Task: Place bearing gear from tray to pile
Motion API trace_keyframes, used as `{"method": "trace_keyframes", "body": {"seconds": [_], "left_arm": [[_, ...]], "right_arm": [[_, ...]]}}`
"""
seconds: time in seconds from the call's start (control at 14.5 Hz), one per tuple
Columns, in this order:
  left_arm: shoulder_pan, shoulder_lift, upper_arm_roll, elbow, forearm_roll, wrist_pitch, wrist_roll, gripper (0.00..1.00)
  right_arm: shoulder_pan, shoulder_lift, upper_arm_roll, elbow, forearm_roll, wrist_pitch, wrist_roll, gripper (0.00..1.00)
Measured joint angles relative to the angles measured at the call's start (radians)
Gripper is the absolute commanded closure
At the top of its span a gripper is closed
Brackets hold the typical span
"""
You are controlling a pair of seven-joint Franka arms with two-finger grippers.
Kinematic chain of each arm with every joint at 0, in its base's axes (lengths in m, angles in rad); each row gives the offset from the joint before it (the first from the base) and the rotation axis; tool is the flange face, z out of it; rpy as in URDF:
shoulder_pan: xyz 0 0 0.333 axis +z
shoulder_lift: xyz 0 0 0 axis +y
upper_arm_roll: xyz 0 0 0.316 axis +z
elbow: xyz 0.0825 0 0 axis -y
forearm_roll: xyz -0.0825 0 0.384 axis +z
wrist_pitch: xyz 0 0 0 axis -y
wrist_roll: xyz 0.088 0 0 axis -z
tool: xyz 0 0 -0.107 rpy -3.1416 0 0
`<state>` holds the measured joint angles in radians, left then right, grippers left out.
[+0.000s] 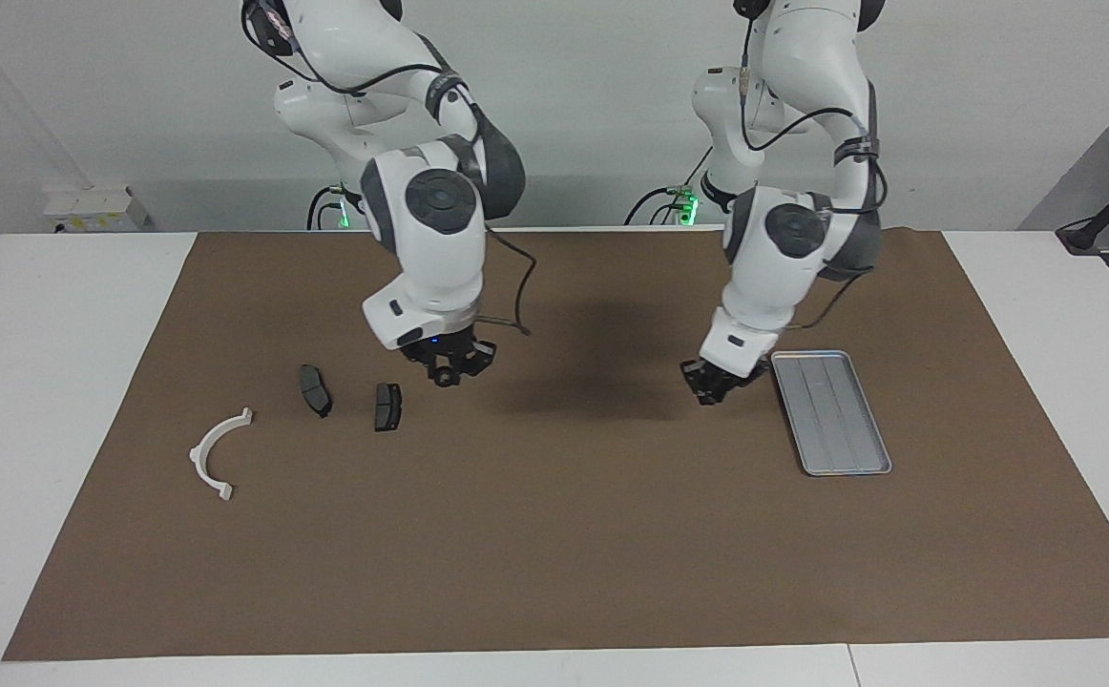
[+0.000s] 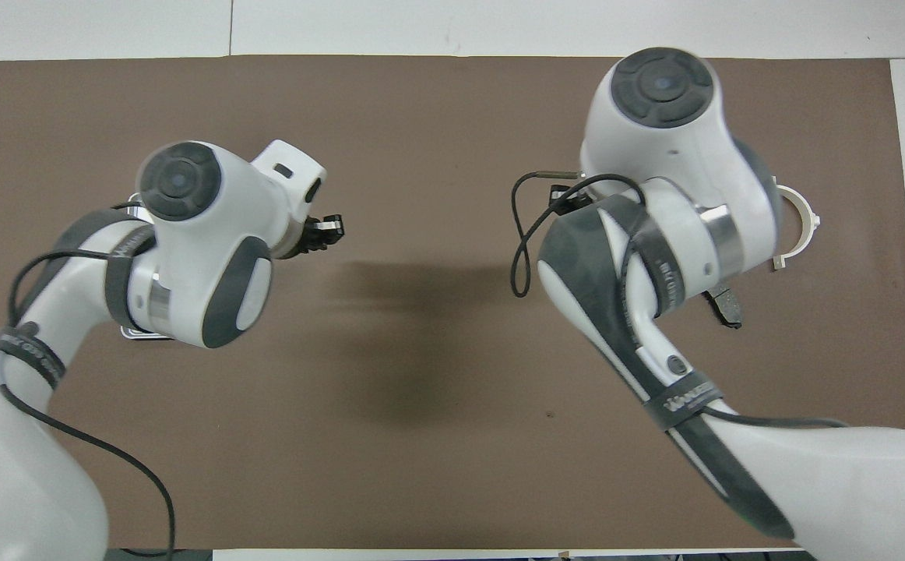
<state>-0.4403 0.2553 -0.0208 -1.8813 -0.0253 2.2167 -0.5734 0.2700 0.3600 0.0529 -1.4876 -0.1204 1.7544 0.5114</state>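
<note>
The silver ribbed tray lies toward the left arm's end of the mat, with nothing on it. My left gripper hangs low beside the tray's corner nearest the robots, partly closed. The pile is a white semicircular bracket and two dark brake-pad pieces. My right gripper hovers over the mat beside the second pad, shut on a small dark round part, the bearing gear. In the overhead view the arms cover most of the tray and the pile; the bracket and one pad show.
A brown mat covers most of the white table. A white socket box sits at the table's edge near the robots, past the right arm. Black stands poke in at both ends of the table.
</note>
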Motion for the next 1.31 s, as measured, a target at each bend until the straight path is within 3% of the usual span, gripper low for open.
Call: {"method": "trace_keyframes", "body": {"seconds": [0.21,0.41,0.76,1.03,1.1,1.17,1.31], "left_arm": [[-0.149,0.035,-0.001,-0.005,0.026,0.052,-0.21,1.0],[-0.208,0.079,0.001,-0.005,0.027,0.091,-0.288,1.0],[-0.232,0.135,0.003,-0.006,0.027,0.173,-0.318,1.0],[-0.237,0.15,0.003,-0.019,0.028,0.203,-0.326,0.97],[-0.237,0.15,0.004,-0.026,0.029,0.21,-0.326,0.89],[-0.237,0.149,0.004,-0.029,0.029,0.215,-0.327,0.71],[-0.237,0.148,0.003,-0.032,0.032,0.221,-0.327,0.15]], "right_arm": [[-0.142,0.008,-0.001,-0.005,0.0,0.032,-0.278,1.0],[-0.252,0.034,0.0,-0.039,0.001,0.136,-0.461,1.0],[-0.302,0.083,0.001,-0.15,0.001,0.346,-0.502,1.0],[-0.328,0.171,0.001,-0.166,0.001,0.474,-0.502,1.0],[-0.331,0.187,0.0,-0.166,0.001,0.494,-0.502,1.0],[-0.331,0.198,0.001,-0.166,0.001,0.506,-0.502,1.0],[-0.331,0.205,0.001,-0.166,0.001,0.517,-0.502,1.0]]}}
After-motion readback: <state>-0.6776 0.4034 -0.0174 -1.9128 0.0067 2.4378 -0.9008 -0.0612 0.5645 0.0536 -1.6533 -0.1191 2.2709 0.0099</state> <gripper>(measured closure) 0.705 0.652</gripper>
